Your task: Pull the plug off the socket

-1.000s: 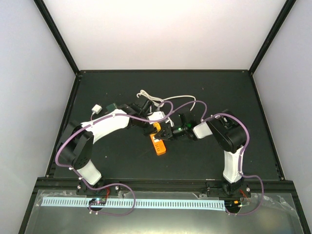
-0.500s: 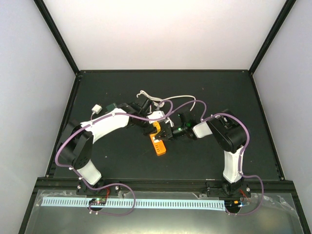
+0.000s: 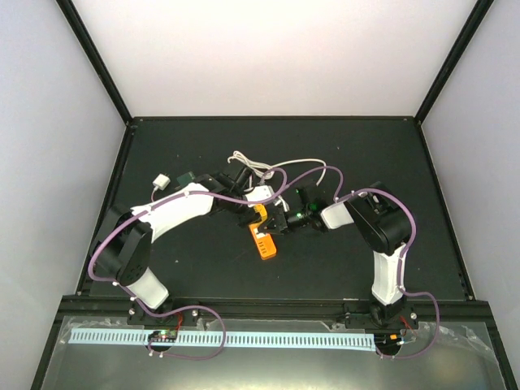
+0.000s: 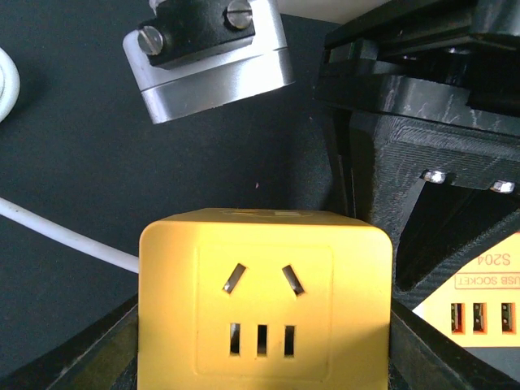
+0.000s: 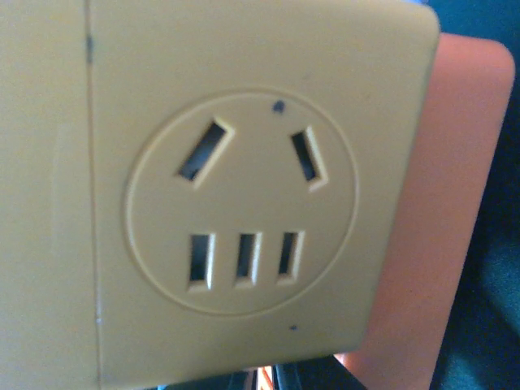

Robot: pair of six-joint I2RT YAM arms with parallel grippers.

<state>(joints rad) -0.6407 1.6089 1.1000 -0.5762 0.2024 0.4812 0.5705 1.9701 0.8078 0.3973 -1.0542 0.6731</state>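
The orange socket lies mid-table between both arms. My left gripper is shut on the yellow plug at its far end; in the left wrist view the dark fingers flank a yellow-orange outlet face. My right gripper presses on the socket from the right. In the right wrist view the outlet face fills the frame and hides the fingers. A white part of my left wrist sits beyond the socket's far side. A thin cream cord loops away behind and also shows in the left wrist view.
A small white block and a dark green cube lie at the left beside my left forearm. The cord coils at the back. Black frame rails edge the dark mat.
Both arms have shifted very slightly. The socket and both grips look the same.
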